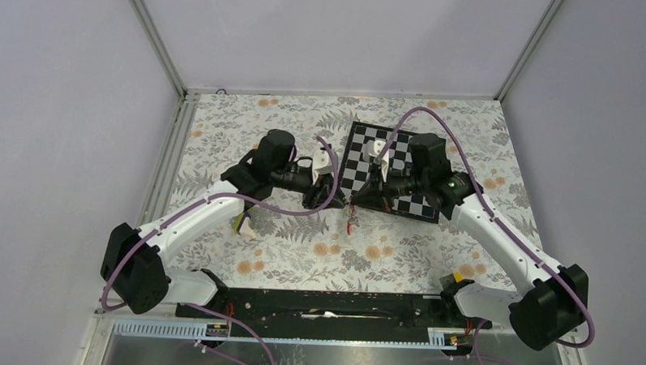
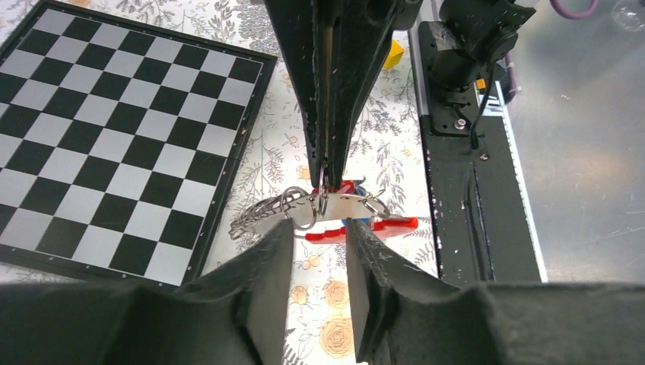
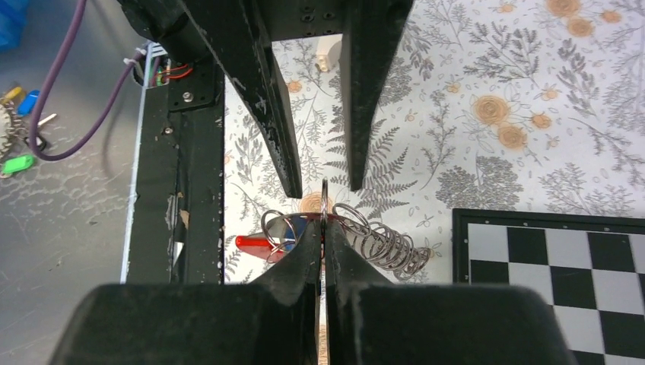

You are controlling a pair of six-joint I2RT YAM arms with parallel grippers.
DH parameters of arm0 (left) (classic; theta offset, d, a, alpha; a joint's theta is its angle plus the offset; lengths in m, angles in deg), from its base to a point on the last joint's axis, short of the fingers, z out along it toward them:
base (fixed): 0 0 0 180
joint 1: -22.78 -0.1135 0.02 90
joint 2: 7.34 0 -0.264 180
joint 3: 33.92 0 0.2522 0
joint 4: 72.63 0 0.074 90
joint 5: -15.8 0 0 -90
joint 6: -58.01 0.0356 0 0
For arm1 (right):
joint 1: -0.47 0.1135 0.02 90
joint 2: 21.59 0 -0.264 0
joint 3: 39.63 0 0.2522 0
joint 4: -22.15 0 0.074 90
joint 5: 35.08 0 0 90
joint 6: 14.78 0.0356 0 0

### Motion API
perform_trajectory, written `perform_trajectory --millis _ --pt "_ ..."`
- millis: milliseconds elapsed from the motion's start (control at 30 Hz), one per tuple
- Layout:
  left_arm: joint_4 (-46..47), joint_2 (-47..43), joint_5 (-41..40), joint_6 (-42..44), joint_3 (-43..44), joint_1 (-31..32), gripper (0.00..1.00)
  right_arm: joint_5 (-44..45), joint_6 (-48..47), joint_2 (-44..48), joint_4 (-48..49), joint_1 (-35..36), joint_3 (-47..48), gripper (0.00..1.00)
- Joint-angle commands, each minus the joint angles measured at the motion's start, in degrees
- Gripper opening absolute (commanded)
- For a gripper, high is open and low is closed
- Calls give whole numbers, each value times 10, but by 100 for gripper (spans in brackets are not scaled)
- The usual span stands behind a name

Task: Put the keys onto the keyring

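Pinching keyring (image 3: 324, 199) edge-on at frame centre, right gripper (image 3: 323, 222) fingers clamped together on it. Left gripper (image 2: 319, 225) fingers apart, flanking ring. Red-tagged key (image 2: 384, 225) just beside ring, lower centre, right of chessboard (image 2: 114, 129).

The left claw (image 2: 319, 228) and right claw (image 3: 323, 228) meet tip-to-tip, chessboard (image 2: 114, 137) close beside.

The table (image 1: 301, 255) has a floral-patterned top. A black-and-white chessboard (image 2: 114, 137) lies flat on it. One corner of the board is near the right gripper (image 3: 323, 228), and the rest extends beneath that arm. A yellow-green and white wedge block (image 1: 243, 224) lies well to the left of the left gripper (image 2: 319, 224), under its forearm. A small yellow block (image 1: 456, 278) lies well to the right of the right gripper, beside the arm base.
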Motion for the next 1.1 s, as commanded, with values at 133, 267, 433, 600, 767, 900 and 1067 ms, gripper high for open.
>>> perform_trajectory --millis 133,267,433,600,767,900,1067 --pt "-22 -14 2 70 23 -4 55 114 -60 -27 -149 47 99 0" --pt "-28 -14 19 84 30 -4 59 163 -73 -45 -211 62 141 0" --pt "-18 -8 44 93 27 -3 60 210 -97 -73 -288 79 197 0" --pt "0 5 68 100 29 -3 60 242 -114 -101 -347 94 242 0" --pt "38 14 70 77 30 -3 54 269 -128 -124 -400 102 278 0" --pt "92 21 73 36 15 -3 50 276 -134 -130 -415 106 288 0" --pt "153 28 83 -1 -8 -3 44 276 -134 -130 -416 107 293 0"
